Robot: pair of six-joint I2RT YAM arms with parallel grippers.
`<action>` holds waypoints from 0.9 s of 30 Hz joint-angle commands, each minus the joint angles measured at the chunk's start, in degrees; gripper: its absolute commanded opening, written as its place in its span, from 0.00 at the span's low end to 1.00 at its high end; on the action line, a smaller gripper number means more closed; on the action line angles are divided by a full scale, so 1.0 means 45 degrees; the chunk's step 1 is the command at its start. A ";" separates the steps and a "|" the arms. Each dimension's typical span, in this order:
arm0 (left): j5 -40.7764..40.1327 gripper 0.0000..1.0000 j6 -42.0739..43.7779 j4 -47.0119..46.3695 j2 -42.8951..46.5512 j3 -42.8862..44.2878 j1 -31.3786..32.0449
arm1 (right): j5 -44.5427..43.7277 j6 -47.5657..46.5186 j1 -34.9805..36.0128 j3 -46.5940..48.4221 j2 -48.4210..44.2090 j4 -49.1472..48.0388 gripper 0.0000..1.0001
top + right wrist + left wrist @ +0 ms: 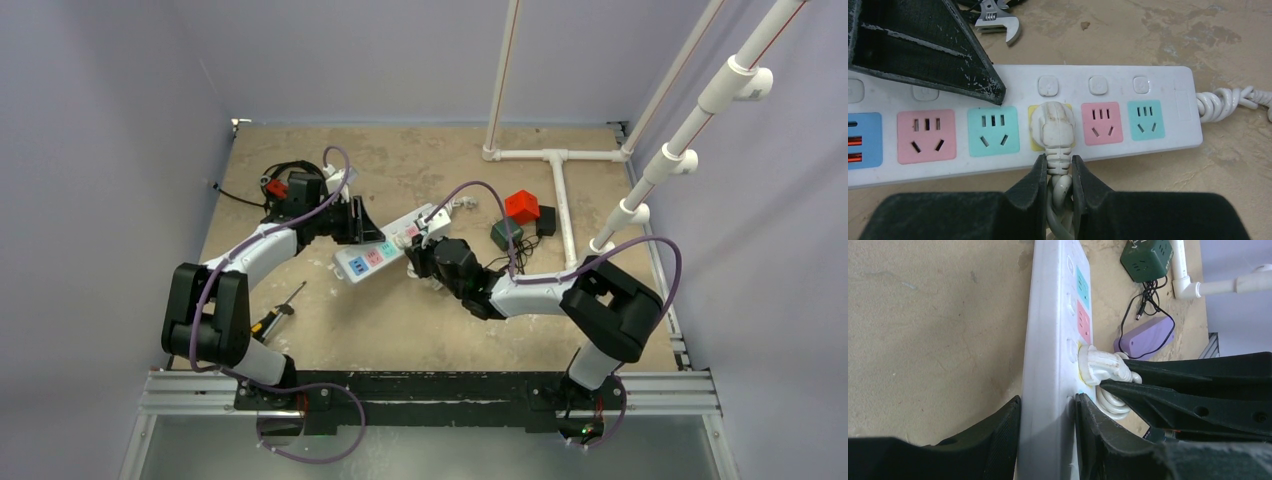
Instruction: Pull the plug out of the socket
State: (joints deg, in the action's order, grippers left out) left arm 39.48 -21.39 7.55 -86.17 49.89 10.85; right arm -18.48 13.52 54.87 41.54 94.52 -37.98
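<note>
The top external camera looks steeply down from high behind the socket (372,257), far enough to take in the table (400,330) all round it. The left wrist camera sits close at one end of the socket, sighting along its length; the right wrist camera faces its outlets from just beside its long edge. Both wrist views share the plug (1100,365) seated in it.

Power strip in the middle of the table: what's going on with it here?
The left gripper clamps the long white power strip across its thickness, bracing it. The right gripper is shut on the ribbed neck of the white plug, just below its body. The plug still sits in the yellow outlet, so the pull has not been made yet.
</note>
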 commanded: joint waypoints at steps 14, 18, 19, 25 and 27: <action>-0.0482 0.00 0.0145 0.0254 0.0415 0.0066 0.0342 | -0.2408 -0.0655 0.2071 0.1328 0.0479 -0.0858 0.00; -0.0855 0.00 0.0334 0.0447 0.0490 0.0105 0.0359 | -0.1410 -0.0383 0.1645 0.0997 -0.0004 -0.1229 0.00; -0.0990 0.00 0.0414 0.0509 0.0537 0.0132 0.0388 | -0.0916 -0.0250 0.1409 0.0903 -0.0137 -0.1302 0.00; -0.1911 0.00 0.0961 0.1010 0.0709 0.0305 0.0821 | 0.2420 0.0591 -0.0511 0.0053 -0.1015 -0.2290 0.00; -0.2008 0.00 0.1000 0.1056 0.0697 0.0329 0.0863 | 0.2642 0.0635 -0.0643 0.0042 -0.1031 -0.2307 0.00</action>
State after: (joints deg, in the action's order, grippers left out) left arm 33.52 -19.29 11.31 -84.07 50.02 13.23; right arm -15.27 13.41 53.82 40.95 94.11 -37.30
